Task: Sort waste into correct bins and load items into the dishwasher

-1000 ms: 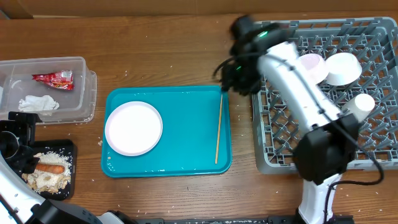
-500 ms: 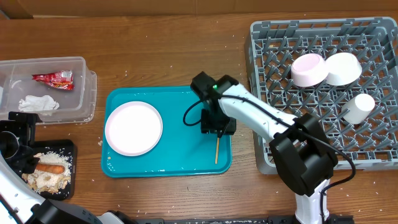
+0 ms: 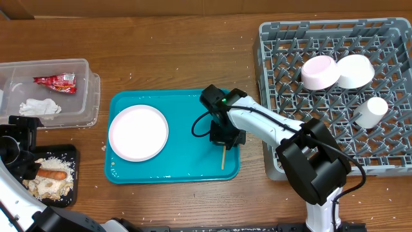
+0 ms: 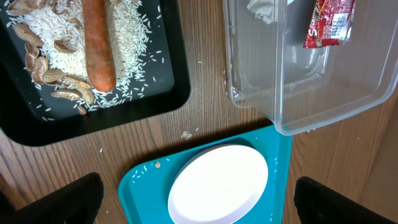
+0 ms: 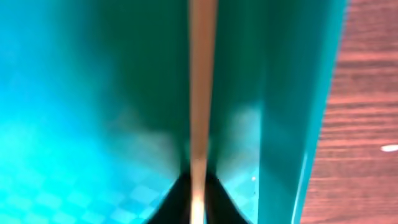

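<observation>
1. Overhead view alone takes in the whole station. The teal tray (image 3: 187, 158) sits mid-table, with the large white plate (image 3: 138, 133) on its left half and the wooden chopsticks (image 3: 223, 158) lying along its right rim.
2. Right of the teal tray stands the grey dish rack (image 3: 270, 64). It holds a pink bowl and a white bowl (image 3: 320, 72) side by side and a small white cup (image 3: 371, 111) nearer the front.
3. Left of the teal tray is the clear tub (image 3: 90, 90), holding the red wrapper (image 3: 56, 80) and the white tissue (image 3: 40, 107). The black tray (image 3: 69, 153) is just in front of the tub and carries the carrot stick (image 3: 51, 174) on white rice and peanut shells.
4. Right wrist view shows what the arm hides from above. The right gripper (image 5: 198, 196) has its dark fingertips pressed to either side of the chopsticks, pinching them low over the teal tray's floor. They read there as one pale strip, so I cannot tell whether it is one stick or two.
5. Left wrist view shows the left gripper (image 4: 199, 193) spread wide and holding nothing, left of the teal tray.
6. Writing: the wrapper bears a white printed panel in the left wrist view, too small to read.
</observation>
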{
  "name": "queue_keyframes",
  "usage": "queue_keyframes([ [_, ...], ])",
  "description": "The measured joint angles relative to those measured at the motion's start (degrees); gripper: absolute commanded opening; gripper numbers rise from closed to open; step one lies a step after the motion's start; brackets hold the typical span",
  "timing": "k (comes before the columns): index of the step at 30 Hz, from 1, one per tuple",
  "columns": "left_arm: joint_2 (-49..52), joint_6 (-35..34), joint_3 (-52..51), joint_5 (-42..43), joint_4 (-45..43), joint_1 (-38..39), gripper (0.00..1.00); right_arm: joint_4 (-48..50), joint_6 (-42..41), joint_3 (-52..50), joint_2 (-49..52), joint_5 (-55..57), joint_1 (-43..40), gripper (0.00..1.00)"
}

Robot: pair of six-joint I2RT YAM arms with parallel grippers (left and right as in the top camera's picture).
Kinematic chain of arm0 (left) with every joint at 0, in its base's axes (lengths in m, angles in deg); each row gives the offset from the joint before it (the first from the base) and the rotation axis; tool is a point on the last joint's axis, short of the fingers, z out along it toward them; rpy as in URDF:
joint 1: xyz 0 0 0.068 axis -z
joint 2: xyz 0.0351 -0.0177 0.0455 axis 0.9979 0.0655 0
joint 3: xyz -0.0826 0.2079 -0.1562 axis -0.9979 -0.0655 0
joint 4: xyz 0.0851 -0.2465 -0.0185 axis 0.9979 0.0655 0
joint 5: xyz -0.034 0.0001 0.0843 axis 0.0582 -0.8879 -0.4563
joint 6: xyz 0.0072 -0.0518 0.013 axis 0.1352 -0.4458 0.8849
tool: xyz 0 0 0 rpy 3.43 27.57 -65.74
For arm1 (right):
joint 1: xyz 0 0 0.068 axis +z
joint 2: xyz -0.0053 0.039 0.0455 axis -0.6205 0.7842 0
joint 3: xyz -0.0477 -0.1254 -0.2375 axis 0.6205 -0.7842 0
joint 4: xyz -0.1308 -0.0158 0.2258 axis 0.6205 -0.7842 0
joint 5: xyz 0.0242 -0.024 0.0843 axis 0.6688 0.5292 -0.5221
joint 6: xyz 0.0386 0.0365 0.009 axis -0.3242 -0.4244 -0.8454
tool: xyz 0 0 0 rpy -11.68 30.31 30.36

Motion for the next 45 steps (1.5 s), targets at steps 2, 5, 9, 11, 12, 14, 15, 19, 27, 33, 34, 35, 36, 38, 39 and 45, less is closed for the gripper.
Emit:
queue_keyframes([
  [2,0.0,0.0,0.0,-0.02,0.0,0.0,1.0,-1.14,0.09,0.28,-0.07,-0.04,0.0,0.04],
  [5,0.0,0.02,0.0,-0.02,0.0,0.0,1.0,-4.7,0.48,1.97,-0.07,0.0,-0.17,0.04],
  [9,0.0,0.02,0.0,-0.02,0.0,0.0,1.0,-10.84,1.99,10.03,-0.37,1.29,-1.64,0.04],
  [11,0.0,0.0,0.0,0.0,-0.02,0.0,1.0,-13.84,3.28,15.13,-1.81,3.13,-3.78,0.04],
  [12,0.0,0.02,0.0,-0.02,-0.02,0.0,1.0,-15.04,4.55,17.75,-2.97,4.09,-5.31,0.04],
  [14,0.0,0.0,0.0,0.0,-0.02,0.0,1.0,-16.55,7.08,22.29,-5.22,5.55,-8.63,0.04],
  [15,0.0,0.0,0.0,0.02,0.0,0.0,1.0,-17.25,10.21,26.23,-7.43,6.75,-12.22,0.04],
  [19,0.0,0.0,0.0,0.0,0.0,0.0,1.0,-16.44,20.55,31.63,-11.63,8.81,-20.44,0.04],
  [27,0.0,0.0,0.0,-0.02,-0.02,0.0,1.0,-9.03,33.94,27.19,-11.37,7.8,-28.11,0.07],
  [33,0.0,0.0,0.0,0.0,0.0,0.0,1.0,-1.73,35.87,17.77,-10.8,6.12,-28.06,0.34],
  [34,0.0,0.02,0.0,0.0,-0.02,0.0,1.0,-1.36,36.35,16.35,-10.67,5.99,-28.06,0.39],
  [35,0.0,0.0,0.0,0.0,0.0,0.0,1.0,-1.25,36.13,15.37,-10.56,5.97,-28.06,0.43],
  [36,0.0,0.0,0.0,-0.02,-0.02,0.0,1.0,-1.38,36.3,14.73,-10.51,5.9,-28.06,0.46],
  [38,0.0,0.02,0.0,0.0,-0.02,0.0,1.0,-1.92,36.39,14.23,-10.4,5.84,-28.06,0.47],
  [39,0.0,0.0,0.0,0.0,0.0,0.0,1.0,-2.45,36.3,14.23,-10.4,5.81,-28.06,0.48],
  [45,0.0,0.02,0.0,-0.02,-0.02,0.0,1.0,-10.12,33.99,17.25,-10.4,4.9,-27.85,0.48],
])
